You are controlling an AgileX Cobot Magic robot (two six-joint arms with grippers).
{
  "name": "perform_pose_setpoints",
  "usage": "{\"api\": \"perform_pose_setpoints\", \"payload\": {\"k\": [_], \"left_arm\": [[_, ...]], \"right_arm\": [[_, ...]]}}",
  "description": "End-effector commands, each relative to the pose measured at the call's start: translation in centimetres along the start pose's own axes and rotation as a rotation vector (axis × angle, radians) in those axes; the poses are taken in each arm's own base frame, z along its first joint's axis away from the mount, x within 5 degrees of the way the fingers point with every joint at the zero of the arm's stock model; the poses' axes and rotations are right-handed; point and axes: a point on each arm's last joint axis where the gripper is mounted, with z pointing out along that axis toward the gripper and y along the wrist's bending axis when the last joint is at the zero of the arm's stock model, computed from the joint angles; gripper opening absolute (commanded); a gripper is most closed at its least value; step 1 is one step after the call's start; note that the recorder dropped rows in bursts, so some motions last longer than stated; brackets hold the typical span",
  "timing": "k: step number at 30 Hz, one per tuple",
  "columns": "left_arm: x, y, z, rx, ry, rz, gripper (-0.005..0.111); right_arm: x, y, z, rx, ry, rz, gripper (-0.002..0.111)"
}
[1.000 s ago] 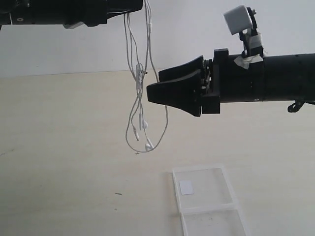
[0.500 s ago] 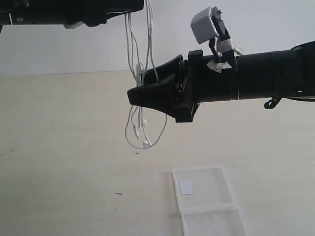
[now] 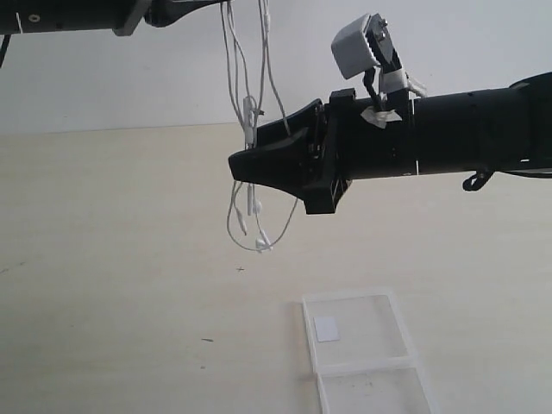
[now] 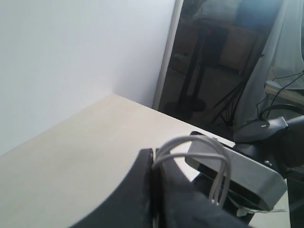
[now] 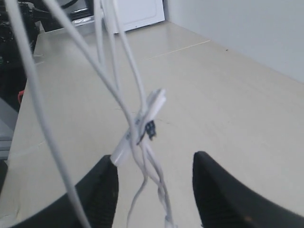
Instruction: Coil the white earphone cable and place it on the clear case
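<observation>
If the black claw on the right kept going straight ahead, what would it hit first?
The thin white earphone cable dangling from the left gripper. Its strands and inline remote hang just ahead of the open right gripper, perhaps already between its fingers; depth is unclear.

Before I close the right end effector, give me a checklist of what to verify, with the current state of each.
1. Left end effector pinching the cable: ok.
2. Cable strands between the jaws of the right end effector: ok.
3. Right jaws gripping the strands: not ok, they stand apart.
4. Cable hanging off the table: ok, the lowest loop is above it.
5. Case free to receive: ok, only its sticker inside.
6. Cable coiled: not ok, it hangs in loose long loops.
</observation>
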Motion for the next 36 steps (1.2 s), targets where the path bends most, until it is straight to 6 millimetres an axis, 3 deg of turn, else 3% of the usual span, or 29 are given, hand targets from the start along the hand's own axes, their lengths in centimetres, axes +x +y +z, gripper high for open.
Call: {"api": "perform_pose_setpoints", "payload": {"k": [1,10,15,21,28,36], "left_arm": [[-0.5,-0.2,-0.3,0.002,-0.024,-0.039,0.0],[-0.5,-0.3,-0.3,0.013,-0.018,-0.035,0.0],[-0.4,-0.3,-0.3,0.013,-0.013,-0.03,0.0],[-0.3,-0.2,-0.3,0.005,0.004,-0.03,0.0],[-0.3,-0.1,-0.6,-0.037,0.021,0.018,0.0],[-0.4,1.0,-2.5,-0.197,0.119,0.079,0.0]], "right_arm": [[-0.3,0.0,0.1,-0.006,-0.015,-0.003,0.047],[-0.5,0.4,0.0,-0.045,-0.035,0.011,0.03],[-0.5,0.4,0.0,-0.045,-0.035,0.011,0.027],[-0.4,0.1,0.1,-0.014,-0.019,0.04,0.0],[0.2,-0.2,0.0,0.022,0.055,0.084,0.0],[0.1,-0.2,-0.4,0.068,0.097,0.075,0.0]]}}
